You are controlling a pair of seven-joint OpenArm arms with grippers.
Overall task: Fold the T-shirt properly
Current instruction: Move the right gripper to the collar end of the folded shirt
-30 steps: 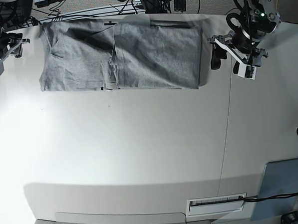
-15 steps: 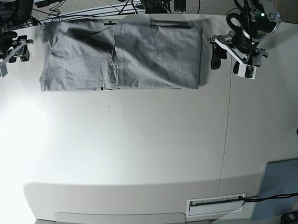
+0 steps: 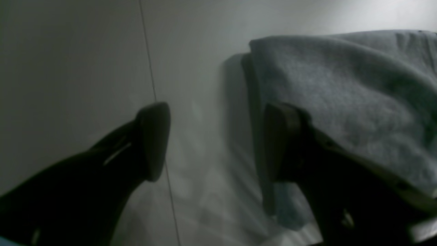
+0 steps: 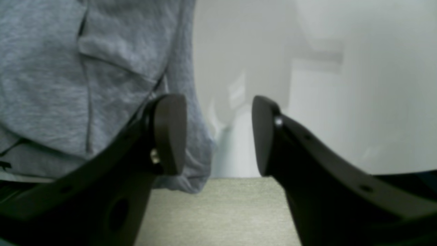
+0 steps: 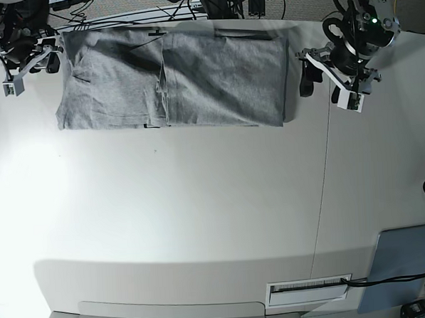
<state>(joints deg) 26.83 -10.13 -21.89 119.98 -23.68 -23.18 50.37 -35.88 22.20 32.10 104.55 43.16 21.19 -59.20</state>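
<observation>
The T-shirt [image 5: 173,79] is lying as a wide folded band along the counter's [image 5: 200,202] far edge. Both arms are flanking its short ends, probably lining up an end-to-end fold. The left end effector [image 3: 215,143] is hovering with jaws spread beside the shirt's edge; the right end effector [image 4: 218,133] is gaping too, empty, over the counter's corner. Cables are trailing behind.

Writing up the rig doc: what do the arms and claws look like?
Both claws, left claw and right claw, have dark, matte, rounded paddle fingers; a small screw shows on each right one. From the base view: white brackets, black joints, a green LED on the left arm.
</observation>
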